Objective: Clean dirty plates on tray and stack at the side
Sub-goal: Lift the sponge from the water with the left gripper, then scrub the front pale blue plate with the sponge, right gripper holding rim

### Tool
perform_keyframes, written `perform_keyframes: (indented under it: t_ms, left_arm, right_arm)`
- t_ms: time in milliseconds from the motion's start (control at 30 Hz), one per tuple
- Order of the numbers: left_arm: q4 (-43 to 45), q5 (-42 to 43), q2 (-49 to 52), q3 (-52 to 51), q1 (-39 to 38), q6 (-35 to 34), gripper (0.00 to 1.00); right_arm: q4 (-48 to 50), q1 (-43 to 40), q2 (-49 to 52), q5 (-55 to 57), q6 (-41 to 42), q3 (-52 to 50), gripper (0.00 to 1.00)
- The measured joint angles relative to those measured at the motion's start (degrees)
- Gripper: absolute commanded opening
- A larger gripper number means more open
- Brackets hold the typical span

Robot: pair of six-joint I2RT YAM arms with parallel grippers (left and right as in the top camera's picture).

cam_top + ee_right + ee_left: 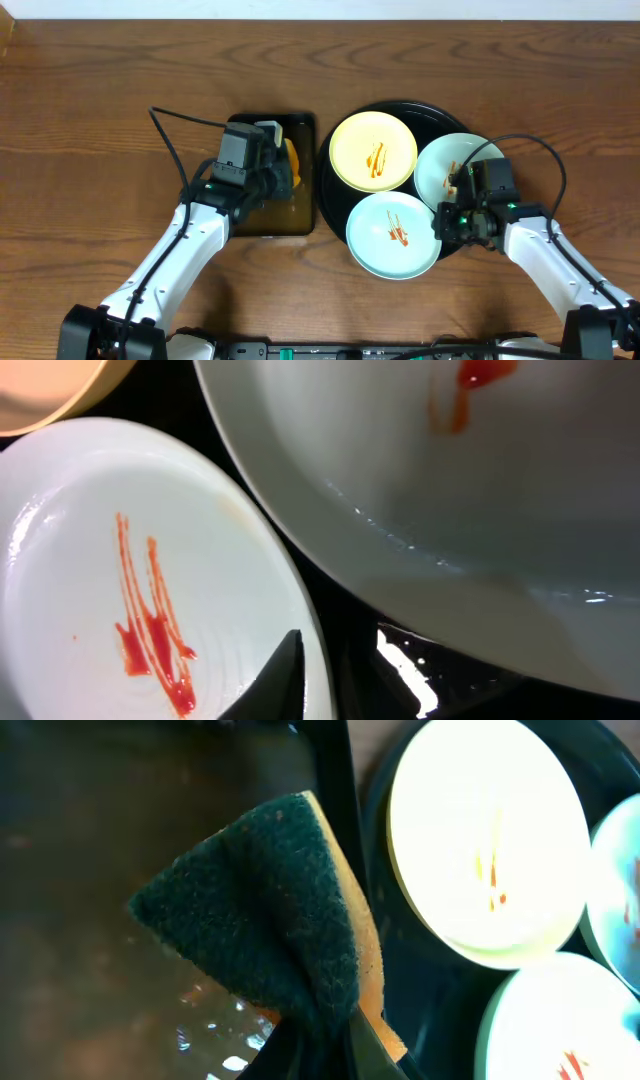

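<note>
Three sauce-streaked plates lie on the round black tray [400, 106]: a pale yellow plate [373, 150] at the back, a mint-white plate [452, 168] at the right and a second mint-white plate [392, 236] at the front. My right gripper [449, 221] sits at the front plate's right rim. In the right wrist view [310, 675] it is shut on the rim of that front plate [130, 580], one finger over its inside. My left gripper [283, 165] is shut on a green and orange sponge [260, 910] and holds it above the pan; its fingers also show in the left wrist view [330, 1045].
A rectangular black pan [306, 200] with brownish water stands just left of the tray; its rim [335, 780] runs close beside the tray [430, 1000]. Bare wooden table [100, 90] lies to the left, back and right.
</note>
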Motion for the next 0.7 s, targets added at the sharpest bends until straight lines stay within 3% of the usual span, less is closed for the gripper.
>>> perform_keyframes:
  t_ms: [133,267,467,700]
  left_arm:
    - [-0.72,1.81,0.0,0.0,-0.76,-0.02,0.08]
    - [-0.72,2.86,0.0,0.0,-3.15,0.0,0.07]
    - [0.76,3.02,0.0,0.0,-5.49,0.02,0.08]
    - [6.34,3.04,0.0,-0.07,-16.37,-2.54,0.07]
  right_arm:
    - [0.02,1.31,0.02,0.24,0.02,0.0,0.12]
    - [0.15,2.19,0.0,0.55,0.15,-0.37,0.01]
    - [1.25,2.4,0.0,0.72,0.07,-2.1,0.01]
    - [3.19,2.4,0.0,0.66,1.01,-2.62,0.01]
